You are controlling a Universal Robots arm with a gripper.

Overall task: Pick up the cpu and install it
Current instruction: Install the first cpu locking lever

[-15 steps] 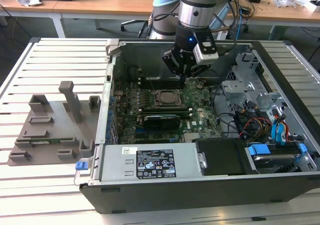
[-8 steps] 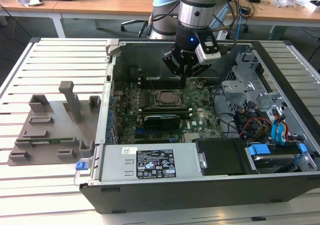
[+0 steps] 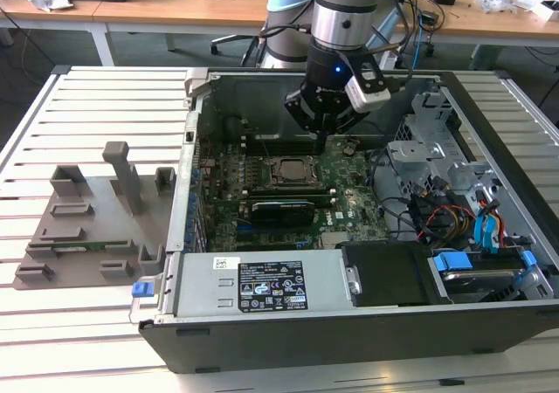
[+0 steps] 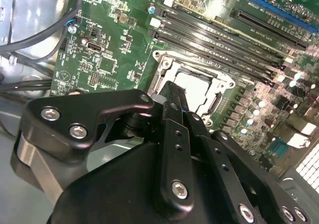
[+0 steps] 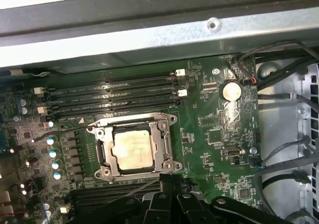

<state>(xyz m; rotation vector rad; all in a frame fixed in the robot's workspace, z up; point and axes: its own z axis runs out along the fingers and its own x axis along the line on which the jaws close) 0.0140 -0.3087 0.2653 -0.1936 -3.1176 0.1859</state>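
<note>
The cpu [image 5: 131,151] is seen seated in the socket [image 5: 164,143] below and slightly aside of the jaws — closed together, empty — so placement is judged done, and only a straight, clear lift-off is called for.

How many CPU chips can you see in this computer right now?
1. The cpu lies in the socket frame on the motherboard, close to the hand. Another could be hidden under the hand.
</note>
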